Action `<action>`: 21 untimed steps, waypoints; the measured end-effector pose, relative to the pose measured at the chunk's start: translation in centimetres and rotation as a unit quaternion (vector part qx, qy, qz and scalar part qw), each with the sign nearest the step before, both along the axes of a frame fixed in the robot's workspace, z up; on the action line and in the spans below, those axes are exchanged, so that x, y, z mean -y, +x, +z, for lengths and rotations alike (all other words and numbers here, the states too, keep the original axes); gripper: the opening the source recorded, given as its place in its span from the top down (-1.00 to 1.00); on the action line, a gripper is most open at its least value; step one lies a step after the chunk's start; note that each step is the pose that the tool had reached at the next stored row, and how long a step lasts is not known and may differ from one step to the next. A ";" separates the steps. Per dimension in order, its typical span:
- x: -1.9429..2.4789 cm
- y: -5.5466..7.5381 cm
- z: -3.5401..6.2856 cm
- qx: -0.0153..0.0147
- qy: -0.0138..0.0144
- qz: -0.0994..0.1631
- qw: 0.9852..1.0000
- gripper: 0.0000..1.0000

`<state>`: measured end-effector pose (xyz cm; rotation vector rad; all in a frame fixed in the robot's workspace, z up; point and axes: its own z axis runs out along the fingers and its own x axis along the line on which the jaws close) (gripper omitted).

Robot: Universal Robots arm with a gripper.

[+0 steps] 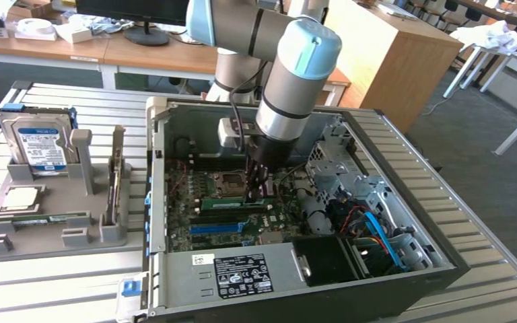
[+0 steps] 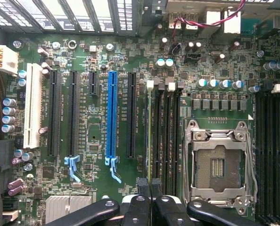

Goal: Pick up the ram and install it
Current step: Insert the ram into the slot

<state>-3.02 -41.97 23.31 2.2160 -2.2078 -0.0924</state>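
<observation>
The ram (image 1: 231, 202) is a thin green stick standing on edge in a memory slot on the motherboard, inside the open computer case (image 1: 438, 222). In the wrist view the ram (image 2: 151, 136) shows edge-on as a pale green line in the slot nearest the expansion slots. My gripper (image 1: 258, 194) reaches down into the case over one end of the stick. In the wrist view my gripper (image 2: 151, 184) is shut, its black fingertips (image 2: 144, 186) pressed together in line with the stick's top edge. Whether they pinch the stick or rest on it I cannot tell.
Beside the stick sits the empty processor socket (image 2: 218, 165), with more dark memory slots (image 2: 272, 150) beyond. A blue expansion slot (image 2: 112, 117) lies on the other side. On the exterior view's left, a grey tray (image 1: 52, 239) holds a hard drive (image 1: 43, 145), a silver chip (image 1: 21, 196) and another green stick (image 1: 38, 219).
</observation>
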 end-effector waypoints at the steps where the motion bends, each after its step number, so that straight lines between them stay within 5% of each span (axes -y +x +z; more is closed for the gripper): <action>1: 0.00 0.0 0.00 0.000 0.000 0.000 1.000 0.76; 21: -0.04 0.0 -0.10 0.000 0.000 0.000 1.000 0.76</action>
